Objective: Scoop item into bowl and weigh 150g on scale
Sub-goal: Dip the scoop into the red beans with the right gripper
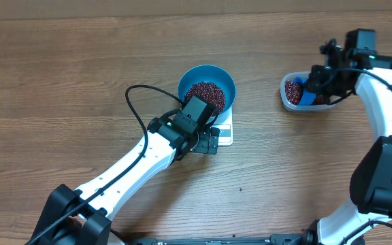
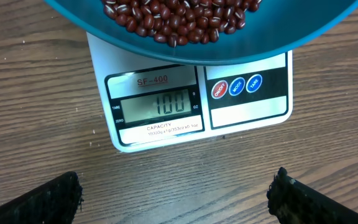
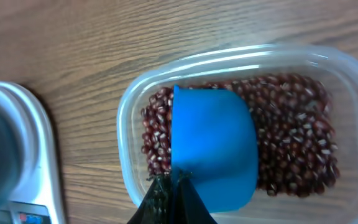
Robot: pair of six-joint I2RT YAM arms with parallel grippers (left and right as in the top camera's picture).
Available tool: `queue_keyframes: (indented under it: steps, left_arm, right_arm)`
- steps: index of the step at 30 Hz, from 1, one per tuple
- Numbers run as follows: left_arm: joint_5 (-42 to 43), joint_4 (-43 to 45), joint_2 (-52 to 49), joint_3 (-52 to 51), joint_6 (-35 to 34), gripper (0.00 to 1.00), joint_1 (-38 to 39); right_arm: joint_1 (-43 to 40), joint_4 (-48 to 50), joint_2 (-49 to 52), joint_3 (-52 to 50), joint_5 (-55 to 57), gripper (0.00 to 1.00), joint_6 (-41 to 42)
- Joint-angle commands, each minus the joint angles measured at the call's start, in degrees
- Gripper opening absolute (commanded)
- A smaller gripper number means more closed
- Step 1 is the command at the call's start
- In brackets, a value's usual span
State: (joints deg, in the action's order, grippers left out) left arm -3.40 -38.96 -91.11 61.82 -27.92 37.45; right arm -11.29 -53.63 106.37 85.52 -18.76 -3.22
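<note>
While the left gripper (image 2: 179,205) hangs with its jaws spread wide and nothing between them, just off the front edge of the one scale (image 2: 160,134), bare table (image 1: 60,82) lies open on both sides of it. One bowl (image 2: 260,48) sits on the scale, overhanging all but its front strip, and holds one heap of beans (image 2: 179,18); the display (image 2: 157,104) reads 100. Well apart to the right, one clear tub (image 3: 129,106) holds a second heap of beans. The right gripper (image 3: 173,193) is clamped on the one blue scoop (image 3: 213,143), which lies over those beans.
</note>
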Motion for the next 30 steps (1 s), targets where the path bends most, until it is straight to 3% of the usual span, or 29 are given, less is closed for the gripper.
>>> queue_keyframes:
  steps: [1, 5, 13, 30]
  left_arm:
    - [0.42, 0.24, -0.28, -0.61, 0.7, 1.0, -0.15]
    - [0.42, 0.24, -0.28, -0.59, 0.7, 1.0, -0.15]
    - [0.42, 0.24, -0.28, -0.59, 0.7, 0.99, -0.15]
    - [0.42, 0.26, -0.28, -0.59, 0.7, 0.99, -0.15]
  right_arm:
    - [-4.31, -0.66, 0.15, 1.73, -13.53, 0.04, 1.99]
    - [-9.62, -0.7, 0.15, 1.73, -23.61, 0.04, 2.38]
    - [-16.22, -1.95, 0.15, 1.73, -25.46, 0.04, 5.4]
    - [-17.07, -2.16, 0.15, 1.73, -29.16, 0.04, 4.87]
